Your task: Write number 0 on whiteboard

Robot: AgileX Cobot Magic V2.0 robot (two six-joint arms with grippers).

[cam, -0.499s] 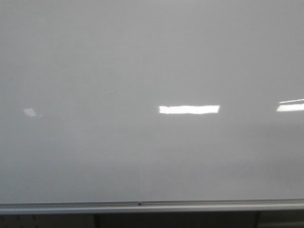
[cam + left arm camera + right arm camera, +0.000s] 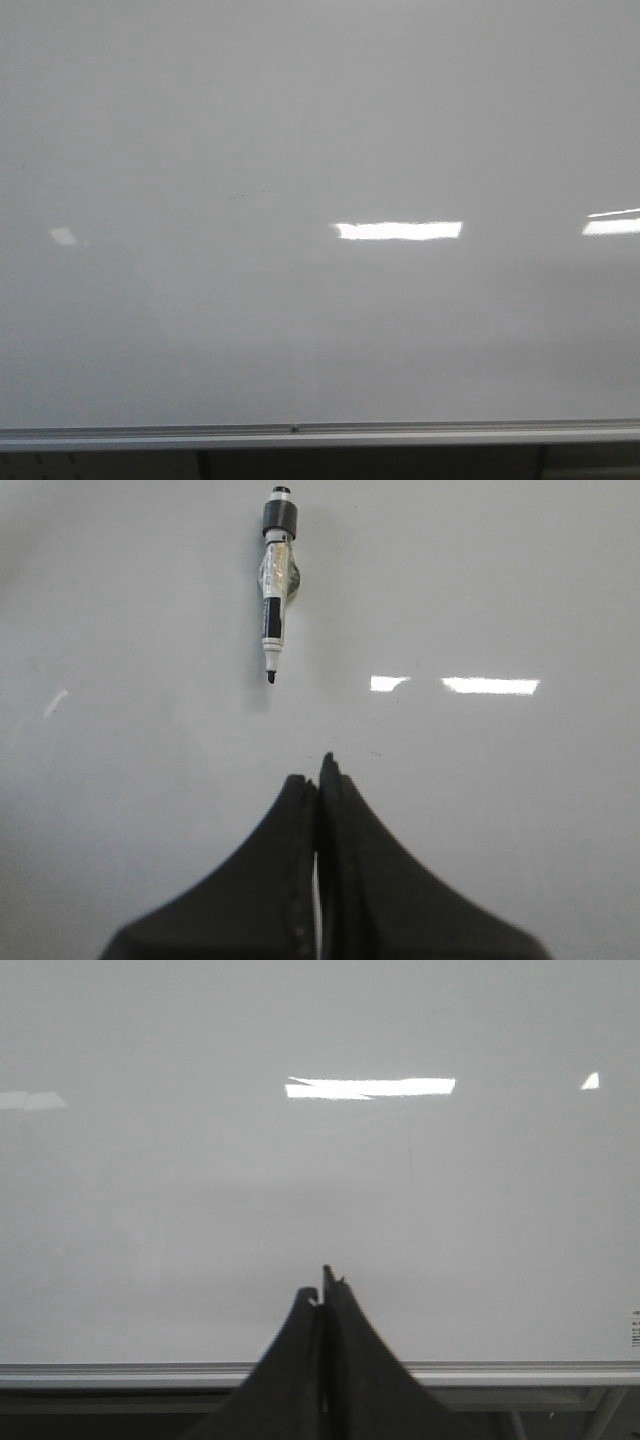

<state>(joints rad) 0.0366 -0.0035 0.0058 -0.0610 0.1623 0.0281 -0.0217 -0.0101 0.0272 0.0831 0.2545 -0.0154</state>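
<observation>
The whiteboard (image 2: 320, 130) fills the front view, glossy pale grey, with its silver bottom rail (image 2: 320, 434) low in the picture; no number 0 shows on it. Neither gripper appears in the front view. In the left wrist view my left gripper (image 2: 318, 770) is shut with nothing in it, facing the board (image 2: 480, 810). Beyond its tips a black-and-white marker (image 2: 275, 585) sits on the board, uncapped tip pointing toward the gripper. My right gripper (image 2: 322, 1285) is shut and empty, in front of the board (image 2: 200, 1210) just above the rail (image 2: 120, 1372).
Bright rectangular light reflections (image 2: 398, 230) lie on the board. A faint short mark (image 2: 238, 196) shows left of centre. Dark framing (image 2: 300, 465) runs under the rail. A small label (image 2: 635, 1328) sits near the board's corner.
</observation>
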